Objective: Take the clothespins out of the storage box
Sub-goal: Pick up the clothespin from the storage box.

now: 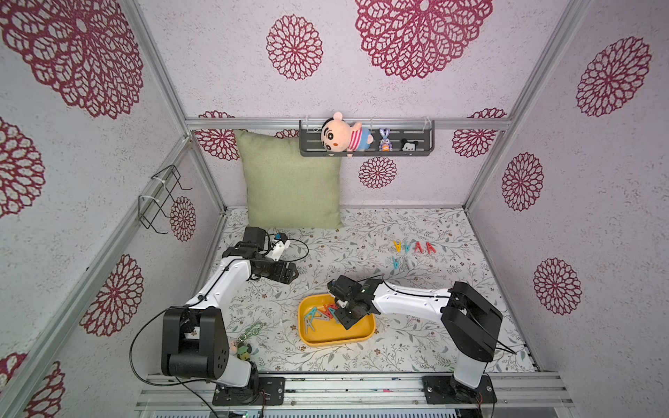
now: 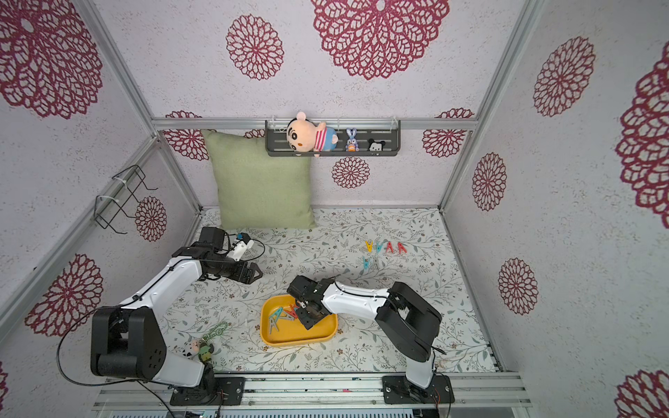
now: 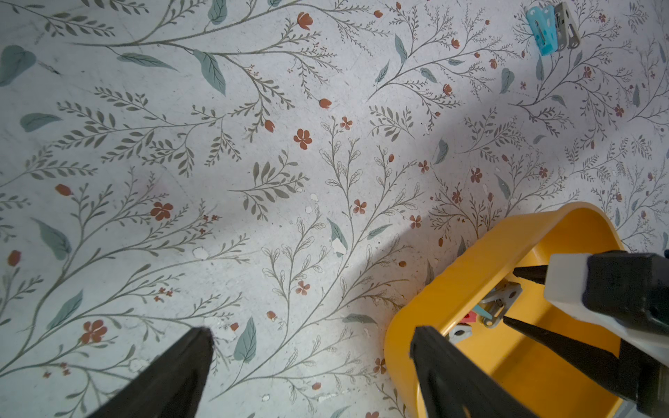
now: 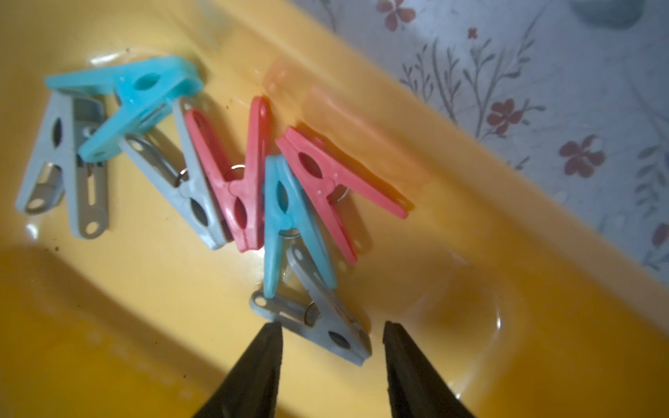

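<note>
The yellow storage box [image 1: 336, 342] [image 2: 297, 340] sits at the front middle of the table. Several clothespins [image 1: 318, 315] [image 2: 280, 315], red, blue and grey, lie in its far left part. My right gripper [image 1: 338, 314] [image 4: 332, 323] reaches down into the box, open. Its fingers stand on either side of a grey clothespin [image 4: 325, 325], which lies on the box floor. Several more clothespins [image 1: 412, 248] [image 2: 383, 247] lie on the table at the back right. My left gripper [image 1: 293, 277] [image 3: 313, 329] hangs wide open and empty over the table, left of the box and behind it.
A green pillow [image 1: 289, 181] leans on the back wall. A keychain charm [image 1: 249, 336] lies by the left arm's base. High on the back wall is a dark shelf [image 1: 420, 153] with toys. A wire rack [image 1: 159, 199] hangs on the left wall.
</note>
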{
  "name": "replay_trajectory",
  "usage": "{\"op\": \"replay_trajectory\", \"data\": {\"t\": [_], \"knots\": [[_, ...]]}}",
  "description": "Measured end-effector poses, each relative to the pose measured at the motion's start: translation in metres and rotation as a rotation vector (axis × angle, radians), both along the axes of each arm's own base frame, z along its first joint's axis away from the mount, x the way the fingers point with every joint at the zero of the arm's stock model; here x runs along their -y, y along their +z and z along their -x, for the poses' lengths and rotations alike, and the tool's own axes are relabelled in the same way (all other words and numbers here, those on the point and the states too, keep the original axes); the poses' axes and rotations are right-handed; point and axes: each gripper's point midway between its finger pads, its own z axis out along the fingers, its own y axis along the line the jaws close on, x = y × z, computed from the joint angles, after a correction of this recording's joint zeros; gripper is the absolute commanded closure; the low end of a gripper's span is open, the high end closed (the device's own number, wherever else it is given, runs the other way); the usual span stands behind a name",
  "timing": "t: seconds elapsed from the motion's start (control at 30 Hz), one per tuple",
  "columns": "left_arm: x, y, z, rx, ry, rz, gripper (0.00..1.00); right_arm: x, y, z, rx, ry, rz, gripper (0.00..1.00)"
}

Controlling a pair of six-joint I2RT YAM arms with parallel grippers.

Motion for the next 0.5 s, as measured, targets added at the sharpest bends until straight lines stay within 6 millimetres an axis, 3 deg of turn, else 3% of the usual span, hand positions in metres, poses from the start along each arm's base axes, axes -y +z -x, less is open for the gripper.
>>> {"op": "replay_trajectory", "data": {"t": [0.5], "knots": [[0.0001, -0.0001, 0.0001, 0.000, 0.000, 0.000, 0.06, -0.0001, -0.0039, 0.0006, 0.006, 0.087, 0.034, 0.47]]}}
